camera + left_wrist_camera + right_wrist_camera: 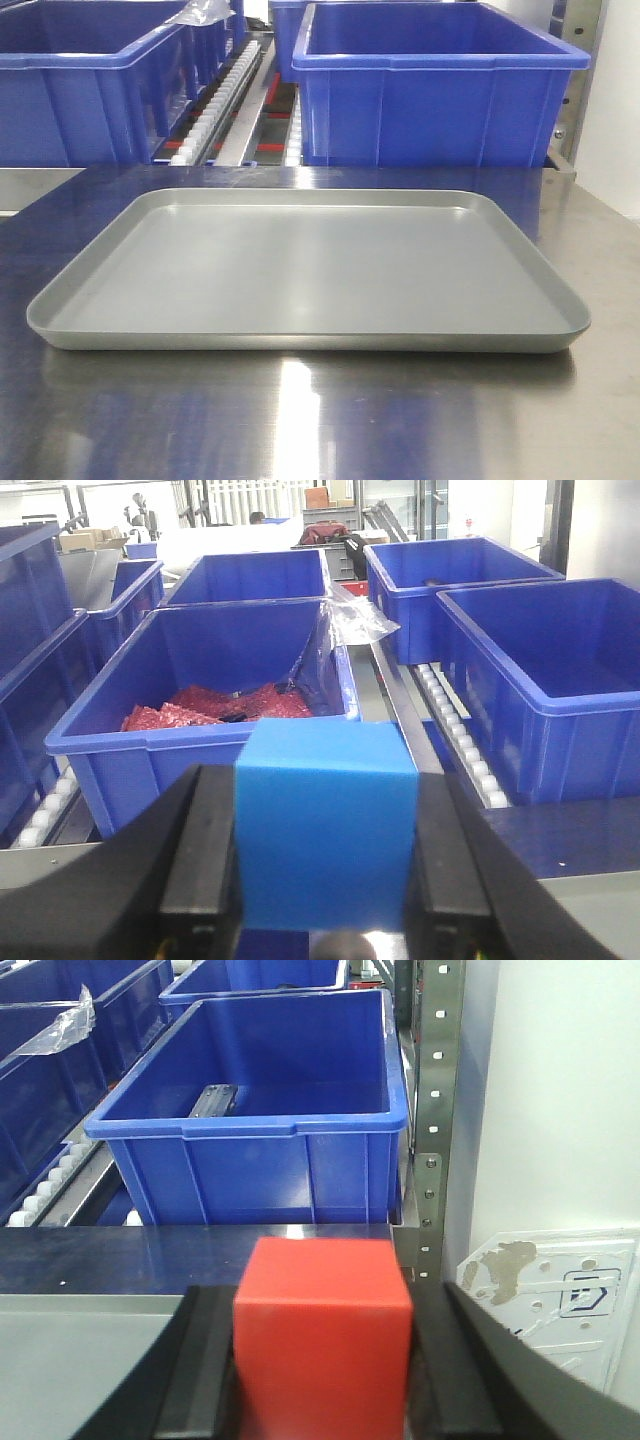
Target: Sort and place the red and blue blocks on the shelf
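In the left wrist view my left gripper (322, 780) is shut on the light blue block (325, 840), which fills the gap between the black fingers (200, 850). It hangs above the table edge in front of the shelf's white roller track (455, 735). In the right wrist view my right gripper (322, 1295) is shut on the red block (322, 1350), held over the table just before the shelf, whose perforated steel upright (430, 1110) stands to the right. Neither gripper appears in the front view.
A shallow grey tray (300, 340) lies on the steel tabletop (300, 420). Large dark-blue bins stand on the shelf: one holding red packets (200, 680), one at the right (560, 670), and one with a dark item inside (270, 1150).
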